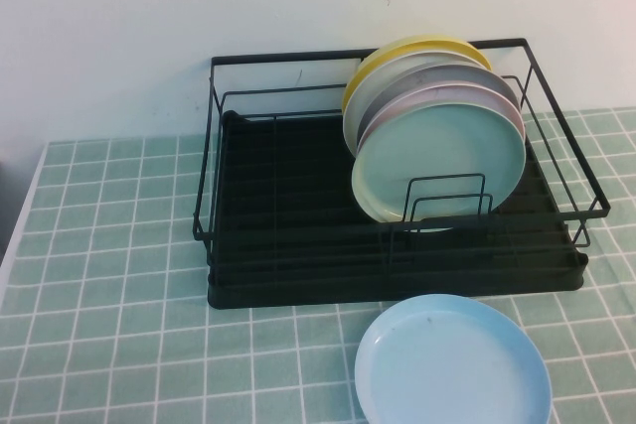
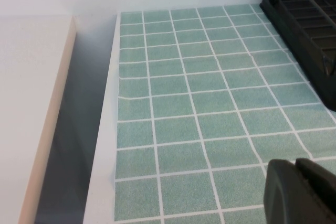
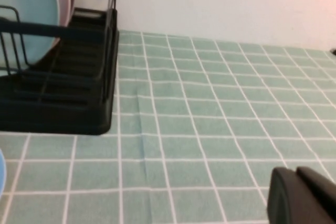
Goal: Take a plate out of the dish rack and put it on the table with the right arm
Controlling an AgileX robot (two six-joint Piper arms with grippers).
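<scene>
One plate on table, both grippers away.

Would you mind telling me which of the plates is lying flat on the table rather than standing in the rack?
The light blue plate, flat on the table before the dish rack; the others stand inside it.

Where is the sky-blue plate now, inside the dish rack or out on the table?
Out. The sky-blue plate lies flat on the table, in front of the dish rack. Neither claw touches it; their fingers cannot be judged.
</scene>
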